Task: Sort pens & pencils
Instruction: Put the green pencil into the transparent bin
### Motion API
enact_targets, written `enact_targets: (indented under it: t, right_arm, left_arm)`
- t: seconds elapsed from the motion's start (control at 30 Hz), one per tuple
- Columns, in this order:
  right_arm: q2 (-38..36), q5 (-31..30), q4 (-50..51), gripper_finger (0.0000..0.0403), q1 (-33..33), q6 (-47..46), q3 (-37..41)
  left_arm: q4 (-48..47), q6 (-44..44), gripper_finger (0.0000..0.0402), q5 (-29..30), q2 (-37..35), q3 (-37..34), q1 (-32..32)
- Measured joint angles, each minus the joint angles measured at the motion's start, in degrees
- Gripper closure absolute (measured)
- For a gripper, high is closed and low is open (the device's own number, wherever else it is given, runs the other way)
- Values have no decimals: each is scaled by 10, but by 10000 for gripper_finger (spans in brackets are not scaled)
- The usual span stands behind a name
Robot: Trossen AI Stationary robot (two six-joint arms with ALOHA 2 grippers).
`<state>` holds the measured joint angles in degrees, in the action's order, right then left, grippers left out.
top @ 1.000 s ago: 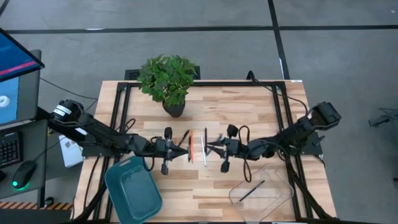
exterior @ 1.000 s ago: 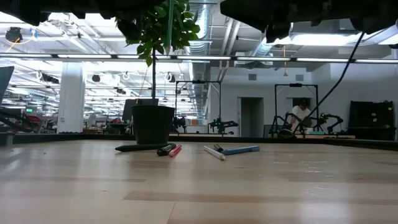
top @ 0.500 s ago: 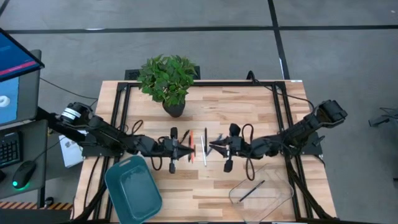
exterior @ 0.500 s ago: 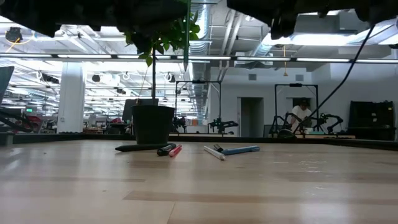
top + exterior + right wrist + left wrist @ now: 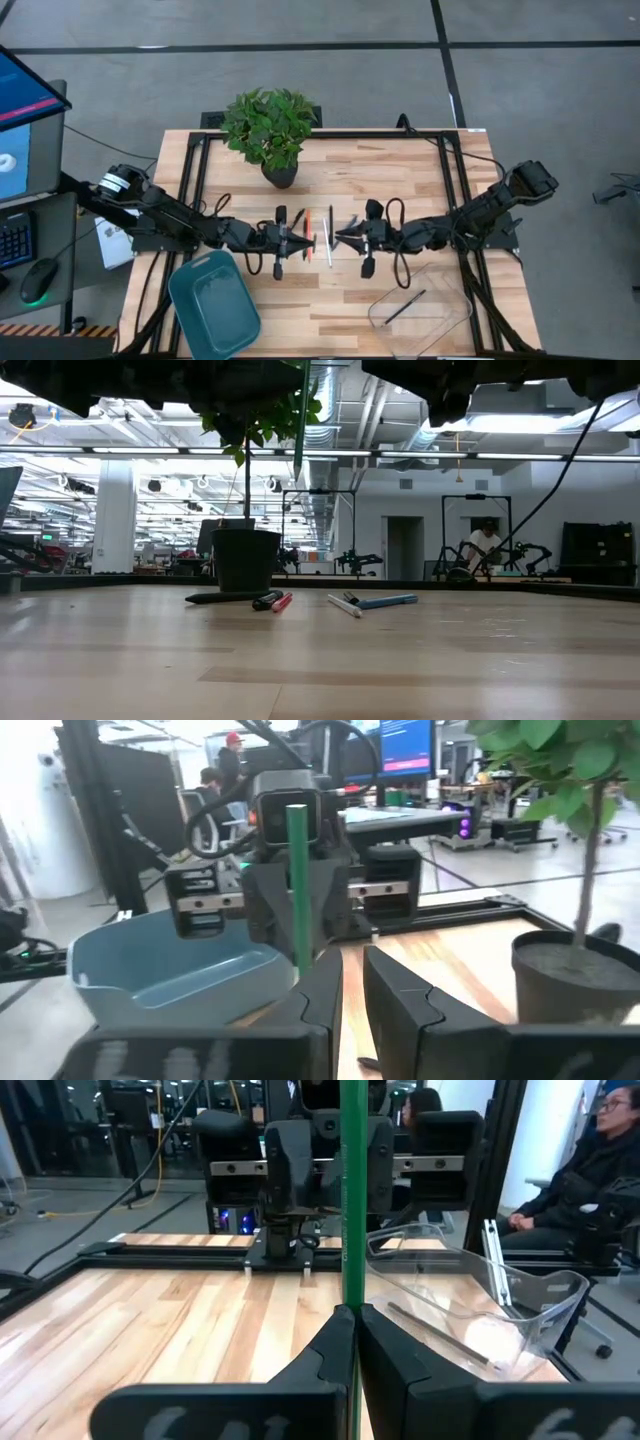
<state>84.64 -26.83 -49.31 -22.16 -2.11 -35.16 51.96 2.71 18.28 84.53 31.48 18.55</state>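
Holding a green pencil (image 5: 352,1200) upright between closed fingers, the left gripper (image 5: 303,241) sits over mid-table with the stick's long axis vertical. In the right wrist view that pencil (image 5: 297,880) stands just ahead of the right gripper (image 5: 338,239), whose jaws show a narrow gap with nothing seen between them. A handover would likely turn on this: pencil vertical, right jaws level with its shaft. Beyond, loose pens (image 5: 350,602) lie flat near the plant pot (image 5: 245,558); one dark pen (image 5: 405,306) lies in the clear tray (image 5: 454,319), the teal bin (image 5: 213,309) beside the left arm
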Motion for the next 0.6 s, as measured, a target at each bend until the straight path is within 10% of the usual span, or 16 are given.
enact_targets:
  t: [0.6]
  right_arm:
    - [0, -17, 22, 335, 8, 9, 0]
  left_arm:
    - [0, 1, 401, 0, 0, 0, 0]
